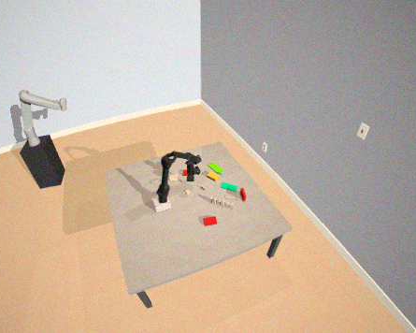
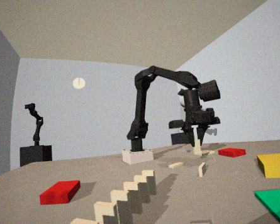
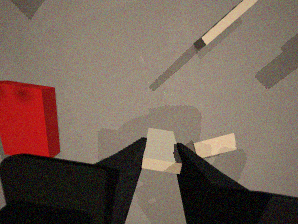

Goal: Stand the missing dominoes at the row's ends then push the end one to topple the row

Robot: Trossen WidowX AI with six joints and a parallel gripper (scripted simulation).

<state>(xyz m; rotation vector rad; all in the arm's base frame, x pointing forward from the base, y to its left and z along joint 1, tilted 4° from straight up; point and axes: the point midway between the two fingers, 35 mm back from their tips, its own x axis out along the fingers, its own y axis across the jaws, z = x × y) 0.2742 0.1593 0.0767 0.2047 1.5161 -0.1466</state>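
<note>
My gripper (image 1: 191,180) (image 2: 197,142) (image 3: 160,145) is shut on a cream domino (image 2: 197,148) (image 3: 160,146), held upright between the fingertips at table level; whether its base touches the table is unclear. The row of standing cream dominoes (image 1: 221,203) (image 2: 119,196) is well away from the gripper, nearer the exterior camera. A loose domino (image 2: 176,165) lies flat between the row and the gripper. Another loose domino (image 1: 201,187) (image 2: 202,169) (image 3: 227,24) rests on its long edge. One more pale piece (image 2: 207,152) (image 3: 215,145) lies close beside the gripper.
A red block (image 1: 185,173) (image 2: 231,152) (image 3: 26,120) lies near the gripper. Yellow (image 1: 213,176) (image 2: 274,165), lime (image 1: 215,167) and green (image 1: 229,187) (image 2: 275,202) blocks lie farther out. A red block (image 1: 243,194) stands beyond the row; another red block (image 1: 210,221) (image 2: 60,192) lies on the row's other side.
</note>
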